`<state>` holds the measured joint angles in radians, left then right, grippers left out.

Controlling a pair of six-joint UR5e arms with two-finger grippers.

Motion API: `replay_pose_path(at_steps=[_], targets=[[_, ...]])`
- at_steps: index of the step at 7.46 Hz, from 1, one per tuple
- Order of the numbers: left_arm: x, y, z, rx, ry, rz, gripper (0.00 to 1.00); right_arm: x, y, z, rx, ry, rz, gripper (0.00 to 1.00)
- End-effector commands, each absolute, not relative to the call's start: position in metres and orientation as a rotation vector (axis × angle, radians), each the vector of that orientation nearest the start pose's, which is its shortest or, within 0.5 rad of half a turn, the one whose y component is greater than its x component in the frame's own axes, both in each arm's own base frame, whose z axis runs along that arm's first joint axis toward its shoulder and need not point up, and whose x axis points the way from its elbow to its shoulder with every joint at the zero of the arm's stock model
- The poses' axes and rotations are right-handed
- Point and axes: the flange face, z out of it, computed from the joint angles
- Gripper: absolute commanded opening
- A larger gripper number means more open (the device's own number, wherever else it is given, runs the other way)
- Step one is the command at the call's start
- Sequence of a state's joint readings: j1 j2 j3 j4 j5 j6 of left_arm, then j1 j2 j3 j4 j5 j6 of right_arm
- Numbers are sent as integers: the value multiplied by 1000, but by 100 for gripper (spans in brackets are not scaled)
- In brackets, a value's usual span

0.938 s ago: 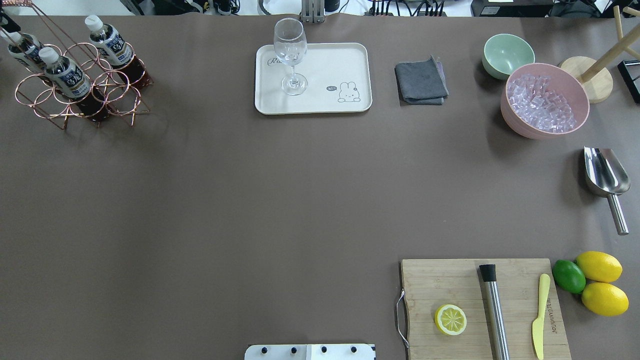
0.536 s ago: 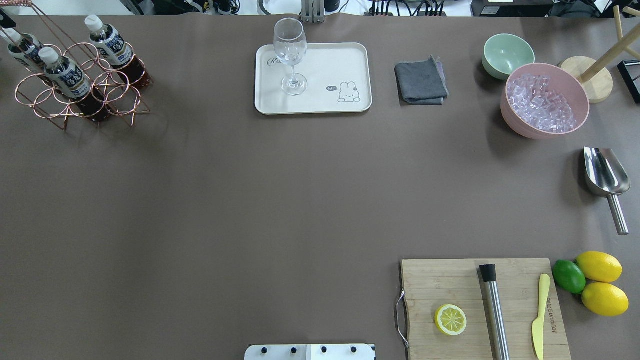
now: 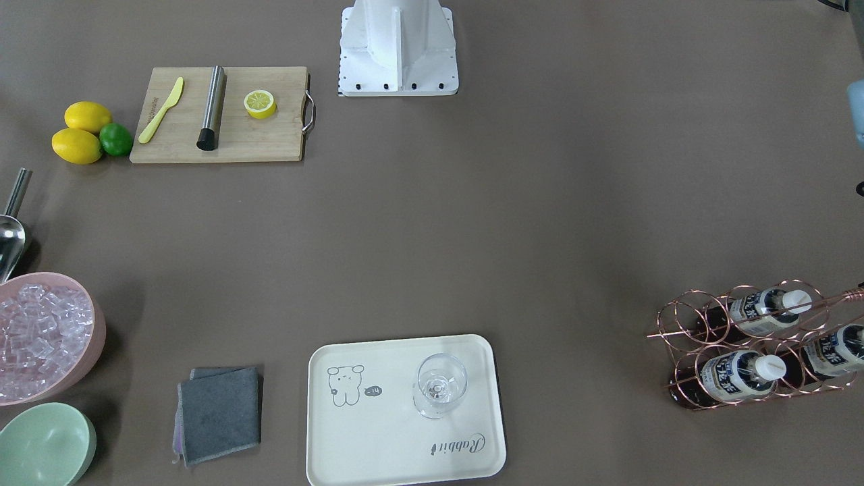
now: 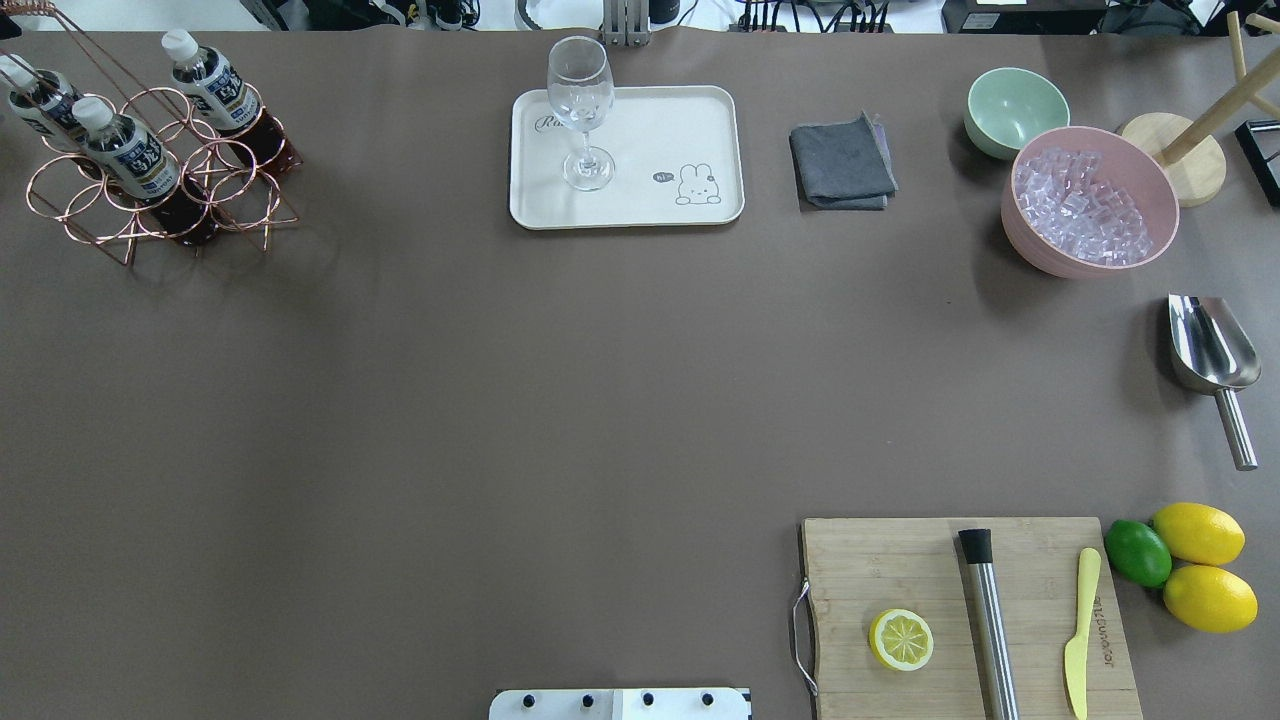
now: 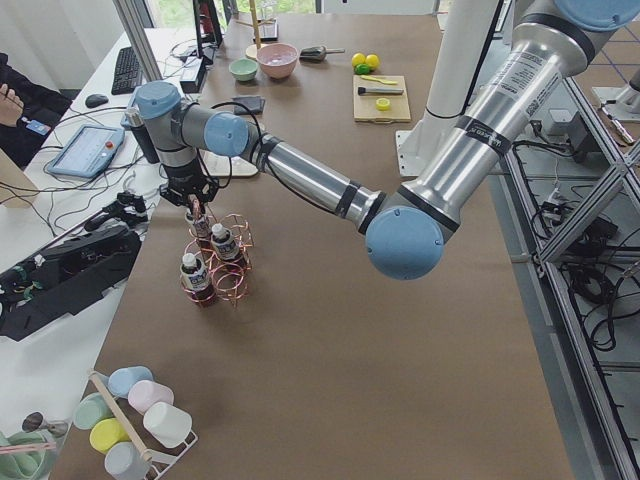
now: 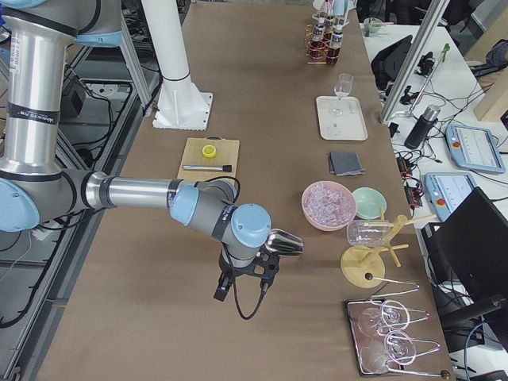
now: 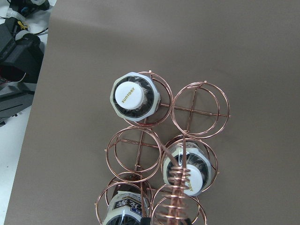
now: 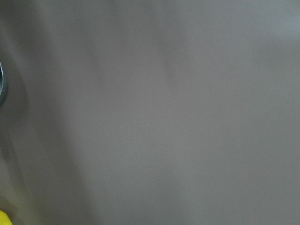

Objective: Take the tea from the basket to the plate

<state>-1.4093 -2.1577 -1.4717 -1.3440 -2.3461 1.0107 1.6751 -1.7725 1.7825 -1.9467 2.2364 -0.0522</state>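
Stretching far across the brown table (image 4: 500, 400), the left arm (image 5: 300, 175) hangs its left gripper (image 5: 192, 207) right at the twisted handle of the basket (image 7: 136, 157). Whether that claw is spread or pinching the wire, I cannot tell from here. The right gripper (image 6: 246, 290) hovers over the table's opposite end, its claw wide open. Well apart from the basket, the plate (image 4: 690, 130) carries a stemmed glass (image 4: 580, 110). Three tea bottles (image 4: 125, 150) stand in the basket's ring cells.
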Motion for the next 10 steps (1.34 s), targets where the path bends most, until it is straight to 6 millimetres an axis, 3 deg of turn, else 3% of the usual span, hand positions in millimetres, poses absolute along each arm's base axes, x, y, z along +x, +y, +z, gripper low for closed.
replay_pose_path(at_steps=[1, 3, 6, 7, 8, 9, 10], targets=[[26, -655, 315, 586, 670, 1171, 0, 112, -361, 692, -316, -665, 173, 100], [17, -591, 244, 592, 664, 1167, 0, 112, -361, 694, -321, -659, 173, 100], [19, -539, 189, 699, 744, 1171, 0, 112, -364, 688, -306, -661, 163, 100], [31, -516, 169, 701, 784, 1140, 0, 112, -364, 688, -304, -661, 162, 100], [61, -500, 158, 691, 823, 1161, 0, 112, -365, 687, -301, -661, 162, 100], [83, -495, 154, 671, 852, 1167, 0, 113, -367, 686, -284, -660, 156, 100], [96, -490, 136, 669, 870, 1154, 0, 113, -369, 686, -256, -657, 151, 100]])
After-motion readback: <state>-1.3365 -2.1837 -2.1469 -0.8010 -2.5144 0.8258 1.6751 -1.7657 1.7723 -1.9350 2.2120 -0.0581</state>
